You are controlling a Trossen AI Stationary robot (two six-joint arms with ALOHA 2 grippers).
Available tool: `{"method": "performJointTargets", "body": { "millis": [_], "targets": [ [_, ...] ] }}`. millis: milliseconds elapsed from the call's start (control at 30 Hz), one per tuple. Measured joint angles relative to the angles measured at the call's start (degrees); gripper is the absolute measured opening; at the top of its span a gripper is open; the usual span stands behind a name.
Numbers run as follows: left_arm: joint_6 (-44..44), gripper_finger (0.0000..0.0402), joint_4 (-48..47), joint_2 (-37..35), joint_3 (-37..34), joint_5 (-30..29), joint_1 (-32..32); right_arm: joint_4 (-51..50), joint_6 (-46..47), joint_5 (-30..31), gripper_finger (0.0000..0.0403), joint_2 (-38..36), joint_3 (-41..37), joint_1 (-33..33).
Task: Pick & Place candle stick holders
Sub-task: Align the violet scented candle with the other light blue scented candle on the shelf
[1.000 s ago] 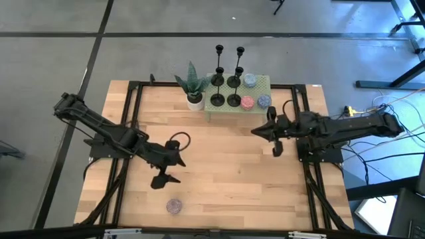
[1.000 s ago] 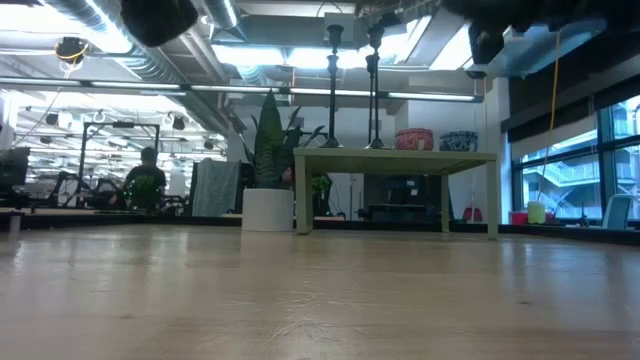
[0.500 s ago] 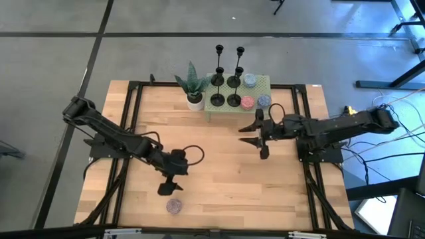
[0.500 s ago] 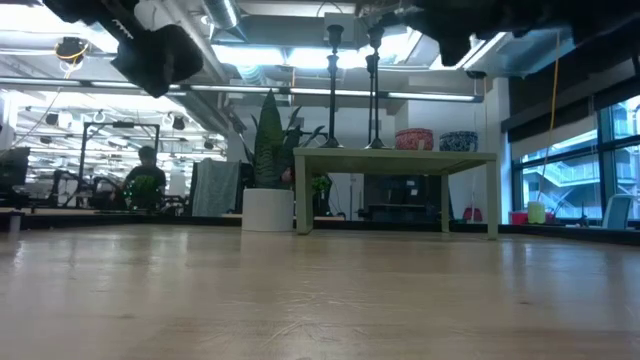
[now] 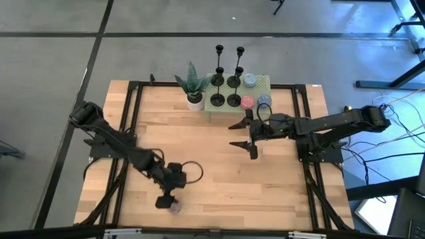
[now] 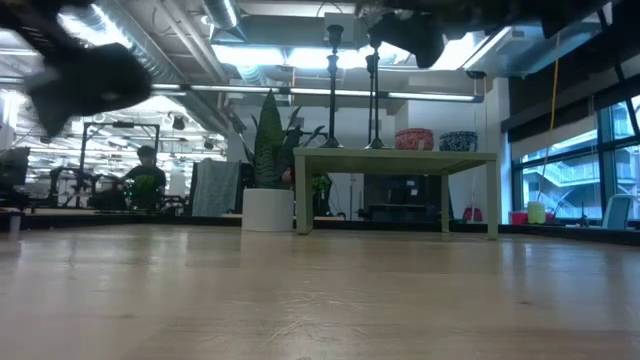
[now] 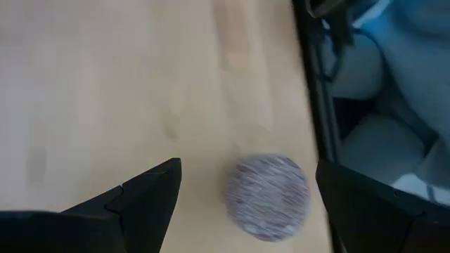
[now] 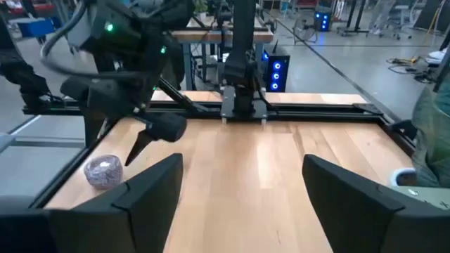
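Observation:
Several black candle stick holders (image 5: 226, 89) stand on their round bases on a small green table (image 5: 262, 85) at the far middle; the low view shows their stems (image 6: 333, 90). My left gripper (image 5: 167, 201) hangs open, tipped down, near the front edge, its fingers on either side of a grey speckled round thing (image 7: 268, 197) without touching it. My right gripper (image 5: 234, 134) is open and about level over the table's middle, on the near side of the green table, with nothing between its fingers (image 8: 242, 161).
A spiky green plant in a white pot (image 5: 193, 89) stands left of the green table. Round coloured things (image 5: 255, 93) lie on the green table's right part. Black frame rails (image 5: 129, 119) run along the wooden table's sides. A person (image 6: 146, 180) sits in the room beyond.
My left gripper has gone down and toward the near edge, tipping further down, until it is over the grey round thing. My right gripper has moved toward the table's left, into the middle, and has opened from shut.

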Motion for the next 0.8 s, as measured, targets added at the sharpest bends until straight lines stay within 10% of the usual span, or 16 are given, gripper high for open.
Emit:
{"method": "performJointTargets", "body": {
  "millis": [800],
  "targets": [
    [-6.41,0.0327,5.13,12.53,0.46,-14.23,-14.22,0.49,5.01,-3.42,0.0299,1.15,0.0,4.63]
  ]
}}
